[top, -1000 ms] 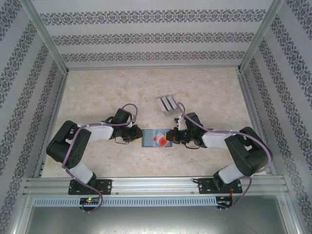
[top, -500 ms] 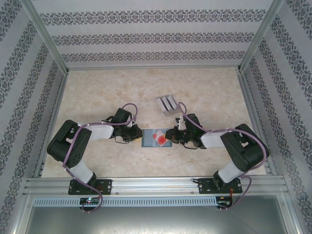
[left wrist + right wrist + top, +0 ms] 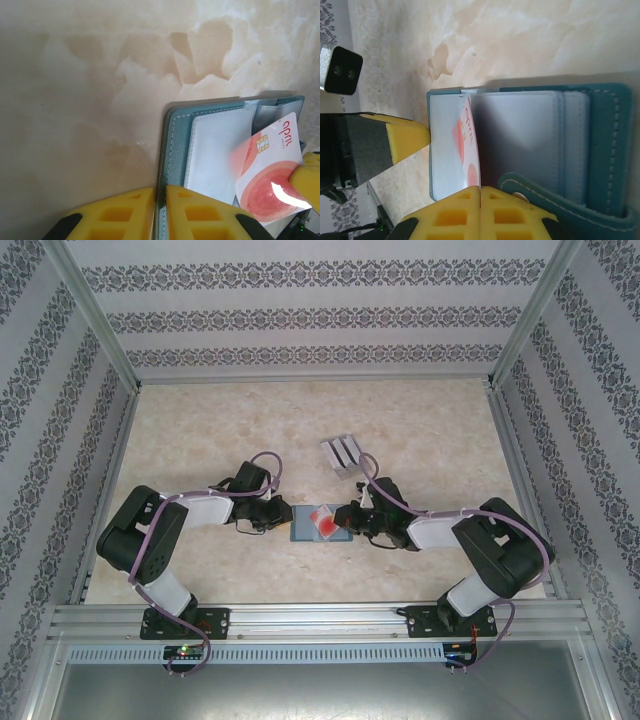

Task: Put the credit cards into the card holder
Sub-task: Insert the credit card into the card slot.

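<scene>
Right jaws have edged toward frame left, closed on a red-and-white credit card (image 3: 323,521) angled over the open card holder (image 3: 302,531) at centre frame on the bench (image 3: 200,430), its cover pinched by the left jaws; insertion looks unfinished.

left arm (image 3: 195,508): elbow bent out to the left, forearm held low and reaching right toward the centre.
left end effector (image 3: 160,192): yellow fingers nearly together, pinching the edge of the card holder (image 3: 172,150) at its teal cover.
right arm (image 3: 440,530): elbow bent out to the right, forearm held low and reaching left toward the centre.
right end effector (image 3: 480,191): yellow fingers pressed tight together, a card (image 3: 470,145) caught edge-on between them.
spacing: the two end effectors face each other, tips near but apart.
</scene>
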